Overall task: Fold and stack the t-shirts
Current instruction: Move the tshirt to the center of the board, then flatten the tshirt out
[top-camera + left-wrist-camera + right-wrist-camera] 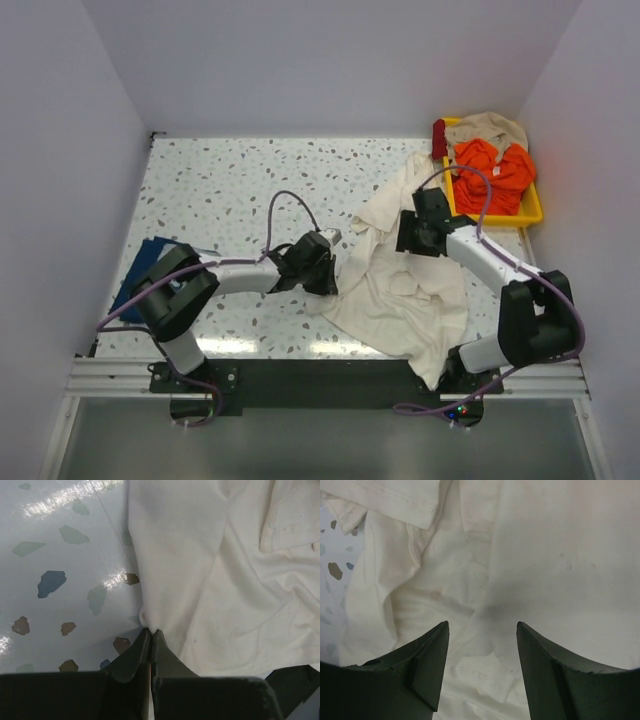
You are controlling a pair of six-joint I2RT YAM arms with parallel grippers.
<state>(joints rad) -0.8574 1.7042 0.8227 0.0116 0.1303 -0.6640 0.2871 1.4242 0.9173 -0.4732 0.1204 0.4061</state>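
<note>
Just left of the yellow tray (pixel 500 221), on the side nearer the arms, I see the cream t-shirt (pixel 400 300) lying crumpled on the speckled table (pixel 230 190). Its far end runs up beside the tray's left wall. My left gripper (pixel 150 630) is at the shirt's edge farthest from the tray, its 2 fingers pressed together and pinching a small pucker of the hem. My right gripper (pixel 482 625) hangs over the cloth near the tray's near-left corner, fingers spread with nothing between them. I cannot tell whether its tips touch the cloth. The navy t-shirt (pixel 140 272) lies well apart from the tray, across the table on the left arm's side. Inside the tray sit an orange garment (pixel 495 175) and a beige garment (pixel 490 128).
</note>
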